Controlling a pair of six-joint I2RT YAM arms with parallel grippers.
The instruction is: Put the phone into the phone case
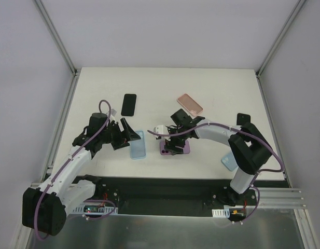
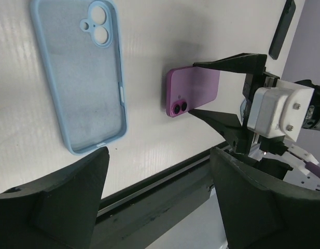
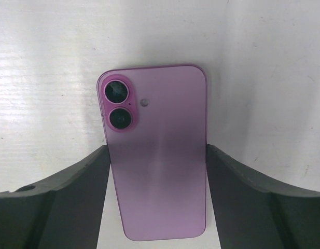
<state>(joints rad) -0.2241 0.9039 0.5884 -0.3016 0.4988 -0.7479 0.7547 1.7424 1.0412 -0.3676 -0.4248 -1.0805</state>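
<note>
**Top view:** The purple phone [image 1: 184,149] lay flat on the white table [image 1: 222,88], near the middle of the near edge. The right pincer [image 1: 175,145] reached down over it. Just left of the phone, and apart from it, lay the pale blue case [image 1: 137,145], with the left pincer [image 1: 129,133] at its left side. A black phone [image 1: 128,105] and a pink slab [image 1: 190,104] lay farther toward the far edge, well apart from each other. Another pale blue piece [image 1: 230,162] showed from under the right arm, close to the near right corner.

**Left wrist view:** The left pincer [image 2: 160,153] stood open and empty, its fingers [image 2: 71,192] spread wide above the table's near edge. Beyond them the case [image 2: 79,72] lay hollow side up, touched by nothing. Beside it the phone [image 2: 201,85] lay back up with its twin lenses showing. The right pincer [image 2: 195,88] straddled the phone, one black finger along each long edge. The end of the black phone [image 2: 281,28] showed at the top right of the view.

**Right wrist view:** The phone [image 3: 155,171] rested back up on the table, outside the case. The right pincer [image 3: 156,150] gripped it across its width, with the fingers [image 3: 71,192] set against both long edges below the lenses.
</note>
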